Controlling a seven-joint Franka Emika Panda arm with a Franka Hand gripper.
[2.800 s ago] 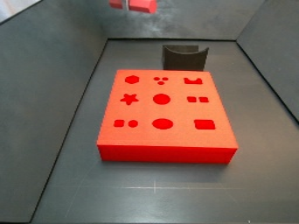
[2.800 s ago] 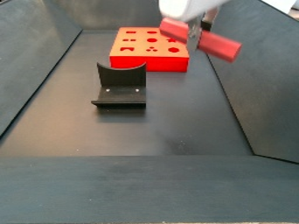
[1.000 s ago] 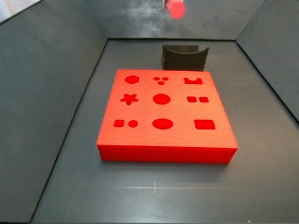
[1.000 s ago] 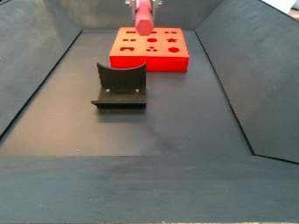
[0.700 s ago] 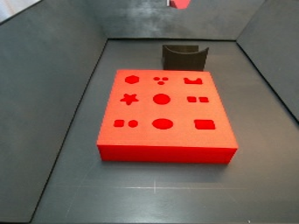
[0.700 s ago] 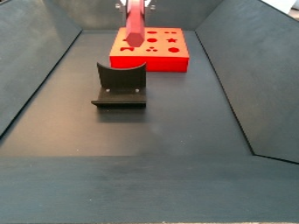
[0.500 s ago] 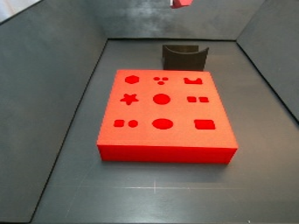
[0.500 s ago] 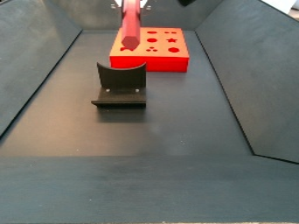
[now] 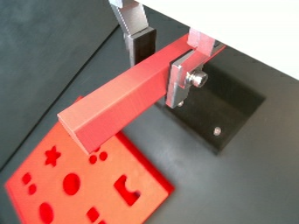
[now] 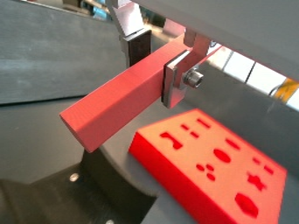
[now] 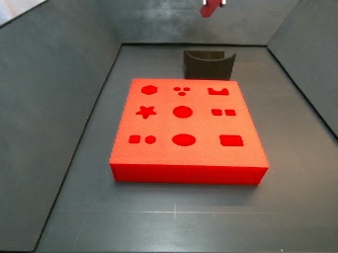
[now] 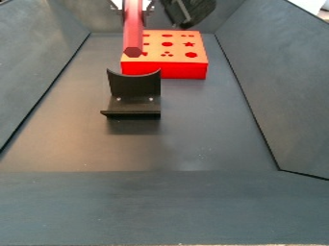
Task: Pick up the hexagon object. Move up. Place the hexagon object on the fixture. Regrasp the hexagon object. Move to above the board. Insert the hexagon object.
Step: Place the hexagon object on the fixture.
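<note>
The gripper (image 9: 162, 59) is shut on the hexagon object (image 9: 117, 101), a slim red-pink bar held near its middle between the silver fingers (image 9: 180, 80); both wrist views show this grip (image 10: 160, 61). In a side view the bar (image 12: 133, 27) hangs in the air, slanted, over the gap between the fixture (image 12: 133, 94) and the red board (image 12: 167, 54). In a side view only the bar's tip (image 11: 211, 6) shows at the top edge, above the fixture (image 11: 208, 64), behind the board (image 11: 185, 128). The fixture (image 9: 225, 109) lies below the bar.
Grey sloped walls (image 12: 38, 77) enclose the dark floor (image 12: 167, 144). The board (image 9: 70, 184) with its darker cut-outs sits to one side of the fixture. A dark part of the arm (image 12: 184, 10) shows at the top edge.
The gripper with the bar has moved away from above the board towards the fixture, and the bar has swung to a new angle. The board and fixture have not moved.
</note>
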